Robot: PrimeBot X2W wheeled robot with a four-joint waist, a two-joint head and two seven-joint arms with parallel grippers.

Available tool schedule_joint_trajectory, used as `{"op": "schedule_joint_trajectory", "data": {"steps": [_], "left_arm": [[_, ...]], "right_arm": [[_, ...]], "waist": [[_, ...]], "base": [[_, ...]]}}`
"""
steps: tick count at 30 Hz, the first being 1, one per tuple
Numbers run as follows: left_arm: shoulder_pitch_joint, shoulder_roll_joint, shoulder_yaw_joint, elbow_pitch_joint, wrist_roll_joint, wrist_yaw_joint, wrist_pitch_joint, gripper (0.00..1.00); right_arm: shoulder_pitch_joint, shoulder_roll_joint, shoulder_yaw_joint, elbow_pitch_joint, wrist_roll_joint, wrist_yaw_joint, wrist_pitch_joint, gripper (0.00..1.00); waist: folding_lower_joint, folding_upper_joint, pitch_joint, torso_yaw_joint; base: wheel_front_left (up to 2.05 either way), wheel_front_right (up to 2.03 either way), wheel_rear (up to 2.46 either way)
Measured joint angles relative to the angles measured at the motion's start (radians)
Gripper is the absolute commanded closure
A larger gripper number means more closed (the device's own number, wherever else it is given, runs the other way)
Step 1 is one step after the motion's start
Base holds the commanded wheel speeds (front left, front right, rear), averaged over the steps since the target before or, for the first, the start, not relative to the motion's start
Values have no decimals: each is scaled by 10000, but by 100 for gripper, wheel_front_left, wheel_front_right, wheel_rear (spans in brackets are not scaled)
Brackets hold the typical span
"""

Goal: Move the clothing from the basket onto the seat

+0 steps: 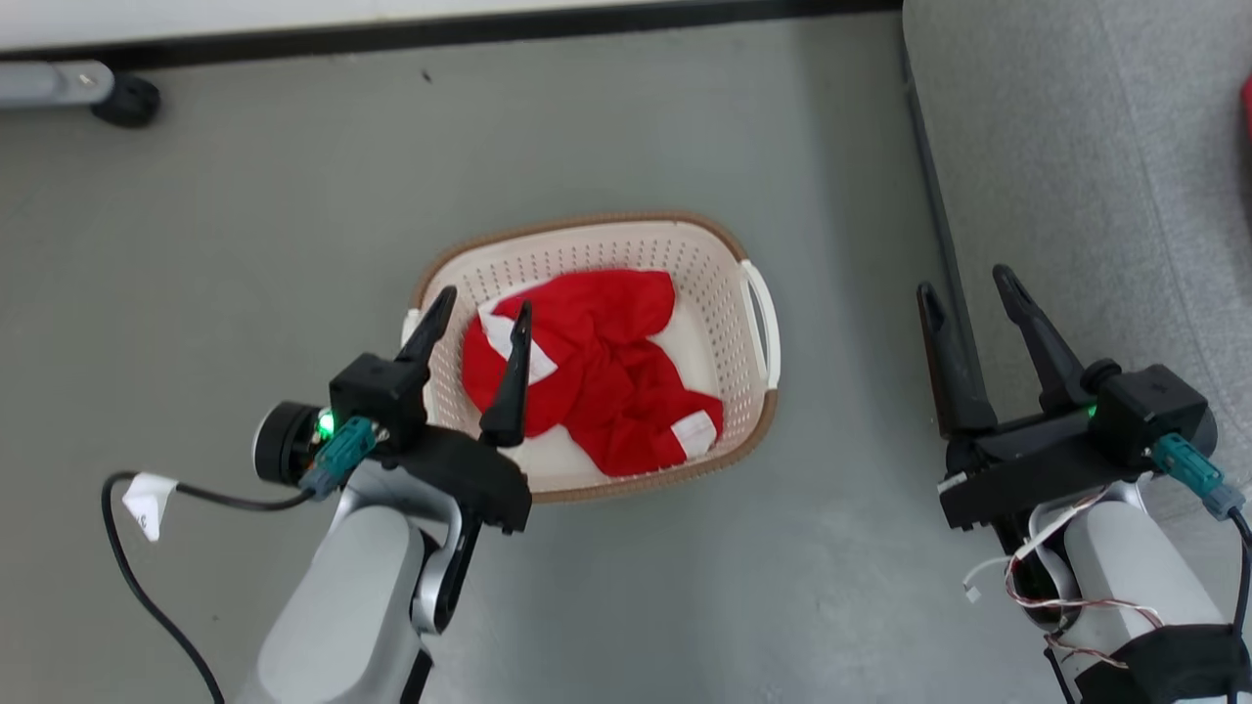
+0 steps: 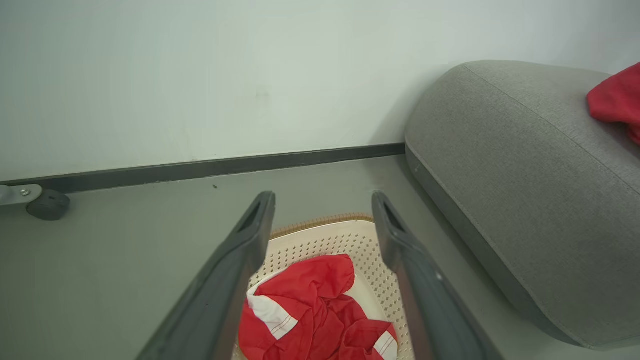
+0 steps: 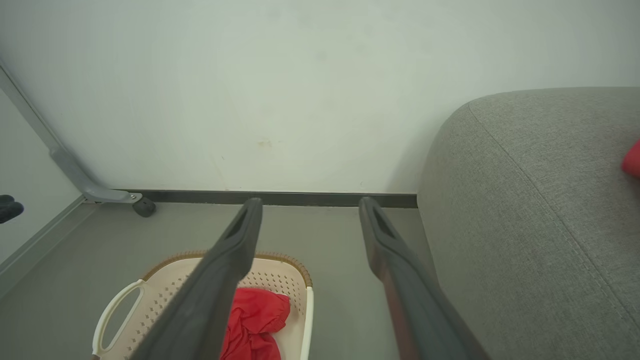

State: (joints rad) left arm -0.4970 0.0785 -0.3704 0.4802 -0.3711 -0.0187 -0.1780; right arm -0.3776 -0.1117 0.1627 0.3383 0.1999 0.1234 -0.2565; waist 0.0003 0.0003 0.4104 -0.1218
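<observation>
A cream basket (image 1: pixel 748 391) with a brown rim stands on the grey floor, and crumpled red clothing (image 1: pixel 606 376) with white cuffs lies in it. My left gripper (image 1: pixel 481 303) hangs open above the basket's left side, nothing between its fingers. In the left wrist view the clothing (image 2: pixel 320 315) lies between and below the open gripper (image 2: pixel 324 200), inside the basket (image 2: pixel 370 270). My right gripper (image 1: pixel 968 284) stands open at the edge of the grey seat (image 1: pixel 1086 176), to the right of the basket. Another piece of red clothing (image 2: pixel 617 100) lies on the seat (image 2: pixel 525 175).
A dark skirting strip (image 1: pixel 469 29) runs along the white wall at the far side. A grey metal leg with a black caster (image 1: pixel 125 98) sits at the far left. Open grey floor (image 1: pixel 245 244) surrounds the basket.
</observation>
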Motion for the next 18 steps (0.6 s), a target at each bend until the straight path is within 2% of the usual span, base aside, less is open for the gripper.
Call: {"op": "schedule_joint_trajectory", "data": {"steps": [18], "left_arm": [[-2094, 245, -652, 165, 928, -86, 1166, 0]], "right_arm": [[-1252, 359, 242, -405, -82, 0, -2, 0]], "waist": [[0, 0, 2607, -455]], "base": [[0, 0, 0]]}}
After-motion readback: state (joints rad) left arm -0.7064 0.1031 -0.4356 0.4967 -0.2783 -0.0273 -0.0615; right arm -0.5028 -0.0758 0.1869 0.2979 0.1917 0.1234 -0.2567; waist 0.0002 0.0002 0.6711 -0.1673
